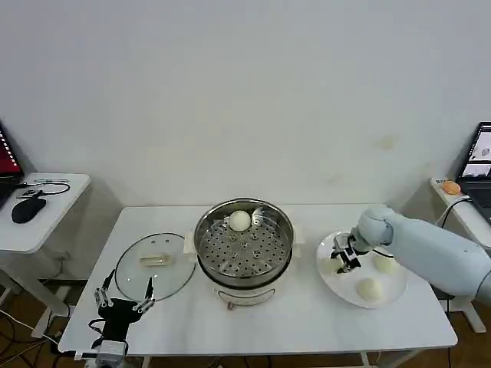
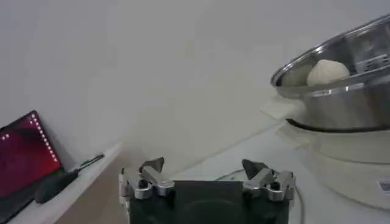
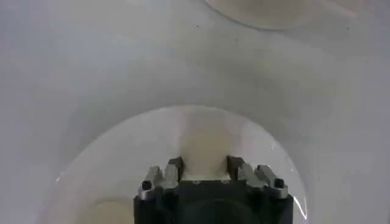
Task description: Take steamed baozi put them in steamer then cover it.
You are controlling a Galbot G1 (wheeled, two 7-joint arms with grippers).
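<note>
The steamer (image 1: pixel 244 247) stands mid-table with one steamed baozi (image 1: pixel 240 221) on its perforated tray; the left wrist view shows that bun (image 2: pixel 328 72) over the steel rim of the steamer (image 2: pixel 341 106). The cover (image 1: pixel 153 264) lies flat to the steamer's left. On the white plate (image 1: pixel 328 274) sit two baozi (image 1: pixel 370 288) (image 1: pixel 383 262). My right gripper (image 1: pixel 343 254) is down over the plate's left part, its fingers (image 3: pixel 174 170) closed against another baozi (image 3: pixel 204 143). My left gripper (image 1: pixel 123 300) (image 2: pixel 203 167) hangs open at the table's front left, holding nothing.
A side table (image 1: pixel 46 222) with a black mouse (image 1: pixel 28 207) and a laptop stands at the left. Another stand with a laptop (image 1: pixel 479 165) and an orange object (image 1: pixel 450 186) is at the right. The table's front edge runs just below the left gripper.
</note>
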